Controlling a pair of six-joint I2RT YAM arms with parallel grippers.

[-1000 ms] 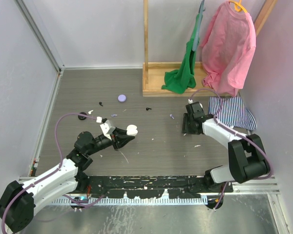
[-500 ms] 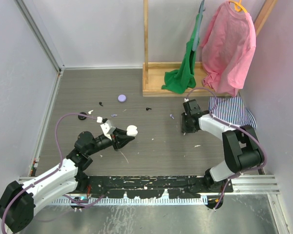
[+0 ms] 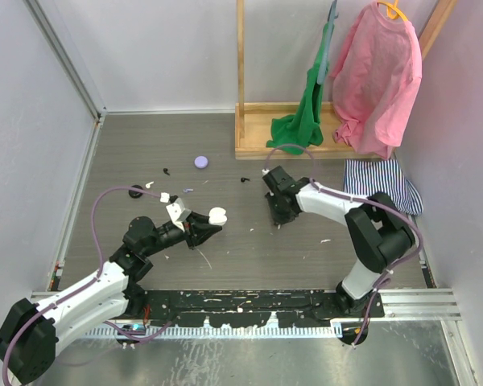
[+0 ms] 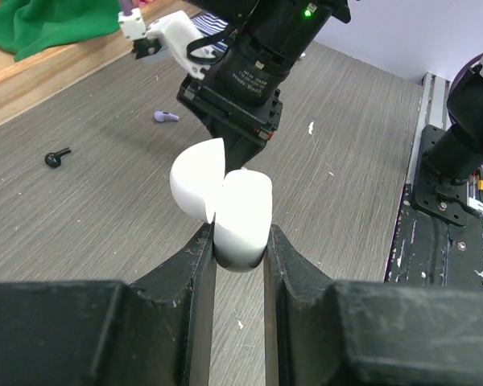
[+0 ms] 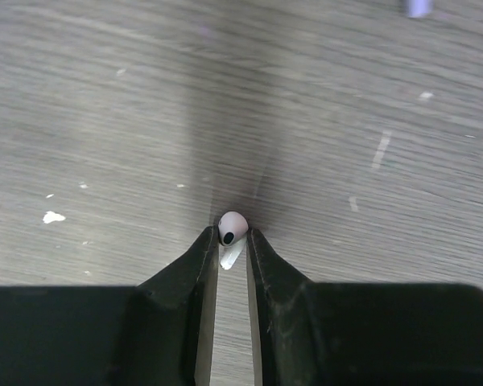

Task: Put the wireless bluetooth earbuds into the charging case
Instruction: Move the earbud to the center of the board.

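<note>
Well above the middle of the table (image 3: 249, 257), the left gripper (image 4: 239, 237) was pinching a white charging case (image 4: 225, 197) by its lower half. Its own wrist camera showed what the overhead could not: the case stood open like a clam, lid tipped to one side, with both fingers hard against the shell. From above it was only a white blob at the end of the arm.

Just beyond it, the right gripper (image 5: 231, 238) pointed down at the wood. From overhead and from the left wrist I could not see its tips, as the case and the arm's own body hid them. The right wrist camera settled it. The jaws were pressed together on a white earbud (image 5: 232, 226), a bean with a dark spot, nipped at the very tips, with a pale stem showing in the slit below. Whether it touched the wood I could not tell.

Farther out, a black earbud (image 4: 59, 157) and a lilac earbud (image 4: 166, 117) lay loose and well apart. A lilac puck (image 3: 200, 161) sat alone beyond them.

At the back stood a wooden rack (image 3: 241, 96) with a green cloth (image 3: 302, 125) and a pink shirt (image 3: 376, 76) hanging from it. A striped cloth (image 3: 386, 189) lay on the table beside its foot.
</note>
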